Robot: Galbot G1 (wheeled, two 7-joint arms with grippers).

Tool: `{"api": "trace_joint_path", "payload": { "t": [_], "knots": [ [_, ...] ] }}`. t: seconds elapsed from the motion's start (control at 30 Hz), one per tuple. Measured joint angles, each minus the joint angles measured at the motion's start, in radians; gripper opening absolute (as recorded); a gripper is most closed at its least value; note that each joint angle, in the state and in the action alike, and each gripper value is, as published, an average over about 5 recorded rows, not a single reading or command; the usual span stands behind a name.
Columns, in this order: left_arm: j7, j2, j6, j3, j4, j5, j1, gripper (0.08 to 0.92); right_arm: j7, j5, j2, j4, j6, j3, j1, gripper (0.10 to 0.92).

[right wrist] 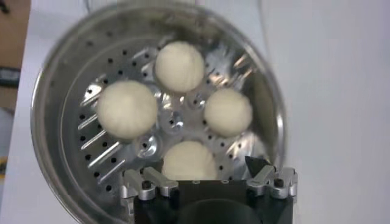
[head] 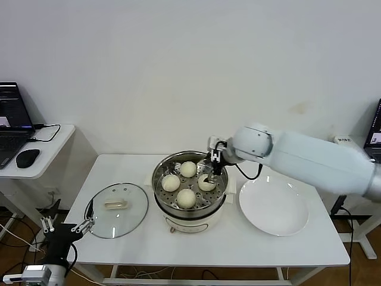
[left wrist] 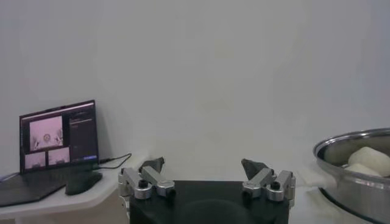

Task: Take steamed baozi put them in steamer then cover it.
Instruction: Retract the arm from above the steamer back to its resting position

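The steel steamer (head: 193,224) on its cream base stands at the table's middle. Four cream-white baozi lie on its perforated tray: one at the back (head: 189,169), one left (head: 171,183), one right (head: 206,182), one front (head: 186,198). My right gripper (head: 212,168) hangs open just above the right baozi. In the right wrist view the gripper (right wrist: 204,173) is open over a baozi (right wrist: 189,161), with the steamer wall (right wrist: 49,131) around it. The glass cover (head: 118,205) lies flat on the table left of the steamer. My left gripper (head: 65,228) is open and empty off the table's front-left corner.
An empty white plate (head: 274,208) lies right of the steamer. A side desk (head: 50,143) at the left holds a laptop (left wrist: 58,137) and a mouse (head: 27,158). The left wrist view shows the left gripper (left wrist: 203,164) and the steamer's rim (left wrist: 359,182).
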Motion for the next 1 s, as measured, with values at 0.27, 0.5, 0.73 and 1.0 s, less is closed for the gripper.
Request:
{"api": "trace_joint_path", "payload": {
  "t": [0.27,0.5,0.73,1.0],
  "knots": [
    [-0.013,-0.011,-0.021,0.016,0.013,-0.002,-0.003,0.823,0.229,-0.002,-0.153,0.129,0.175,0.320,-0.344,0.823],
    [-0.035,-0.018,-0.022,0.042,0.027,0.006,-0.022,0.823,0.338,-0.106,-0.149,0.178,0.384,0.734,-0.805,0.823],
    [-0.073,-0.021,-0.011,0.068,0.067,0.088,-0.047,0.823,0.341,-0.238,0.024,0.198,0.583,1.150,-1.245,0.823],
    [-0.075,0.009,-0.015,0.076,0.155,0.449,-0.088,0.823,0.314,-0.324,0.300,0.244,0.704,1.557,-1.655,0.823]
  ]
}}
